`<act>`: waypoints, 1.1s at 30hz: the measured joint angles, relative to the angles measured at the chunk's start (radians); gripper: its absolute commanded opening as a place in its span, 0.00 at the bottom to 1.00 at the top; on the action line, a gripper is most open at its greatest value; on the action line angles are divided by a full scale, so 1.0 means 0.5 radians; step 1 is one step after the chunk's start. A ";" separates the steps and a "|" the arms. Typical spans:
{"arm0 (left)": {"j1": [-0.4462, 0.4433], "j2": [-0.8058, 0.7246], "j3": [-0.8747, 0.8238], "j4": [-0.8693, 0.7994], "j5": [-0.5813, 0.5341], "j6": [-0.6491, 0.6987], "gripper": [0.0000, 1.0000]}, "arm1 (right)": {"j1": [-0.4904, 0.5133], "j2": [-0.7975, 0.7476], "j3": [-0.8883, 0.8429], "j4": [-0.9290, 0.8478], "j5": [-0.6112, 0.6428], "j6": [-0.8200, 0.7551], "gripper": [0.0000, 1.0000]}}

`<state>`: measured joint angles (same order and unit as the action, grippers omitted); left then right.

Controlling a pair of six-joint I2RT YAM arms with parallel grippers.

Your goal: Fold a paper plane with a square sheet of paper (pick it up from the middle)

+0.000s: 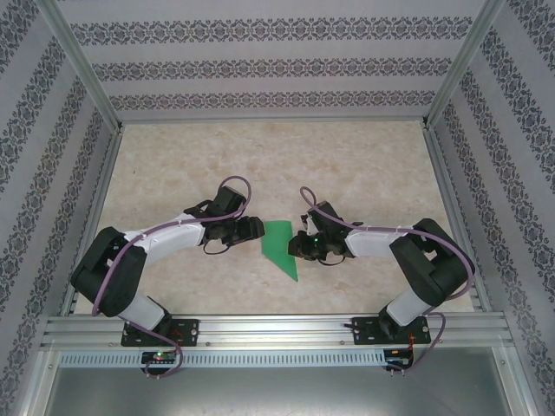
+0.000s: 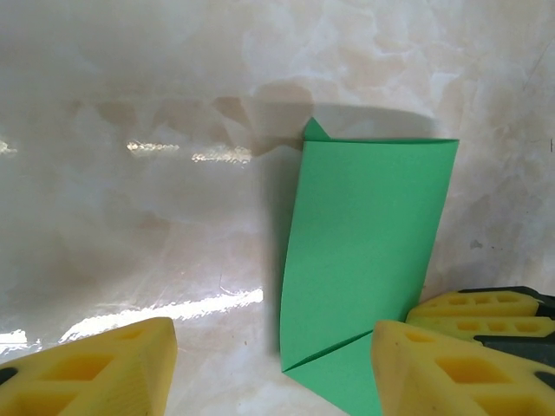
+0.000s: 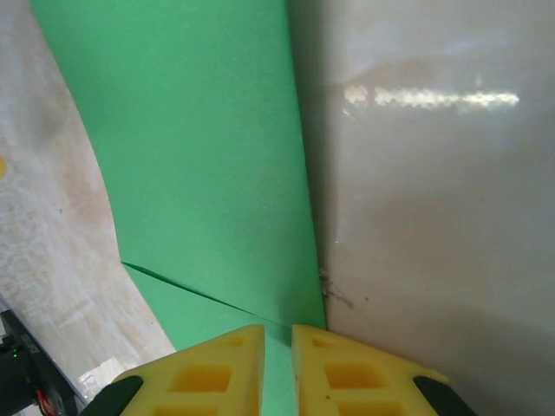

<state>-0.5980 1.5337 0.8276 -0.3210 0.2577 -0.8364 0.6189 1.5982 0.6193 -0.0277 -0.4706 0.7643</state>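
— Right gripper [image 3: 277, 342] is nearly shut over the paper [image 3: 199, 156] at its edge; left gripper [image 2: 273, 336] is hanging spread.
— Paper is lying on the table [image 3: 434, 217] between them, seemingly mid-fold; pressing the crease is likely coming next.

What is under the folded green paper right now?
The marbled table lies under the green paper. A lower layer's corner peeks out; the rest beneath is covered.

The sheet of paper [image 1: 277, 245] lies on the counter [image 1: 347, 165], between the two arms. The left gripper [image 1: 253, 229] is just beside its left edge, and the right gripper [image 1: 299, 247] is over its right edge.
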 measured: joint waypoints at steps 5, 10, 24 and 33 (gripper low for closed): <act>-0.002 0.013 0.000 0.015 0.046 0.001 0.64 | -0.016 0.034 -0.047 0.153 -0.058 0.024 0.17; -0.027 0.046 0.000 0.037 0.073 -0.014 0.64 | -0.053 0.042 -0.124 0.325 -0.137 0.096 0.17; -0.121 0.163 -0.009 0.191 0.140 -0.160 0.63 | -0.105 0.085 -0.208 0.541 -0.258 0.214 0.18; -0.151 0.214 -0.024 0.285 0.188 -0.217 0.60 | -0.127 0.105 -0.226 0.597 -0.306 0.251 0.18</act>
<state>-0.6735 1.6405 0.8158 -0.1783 0.3515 -0.9451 0.5552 1.6508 0.5064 0.2710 -0.6235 0.8898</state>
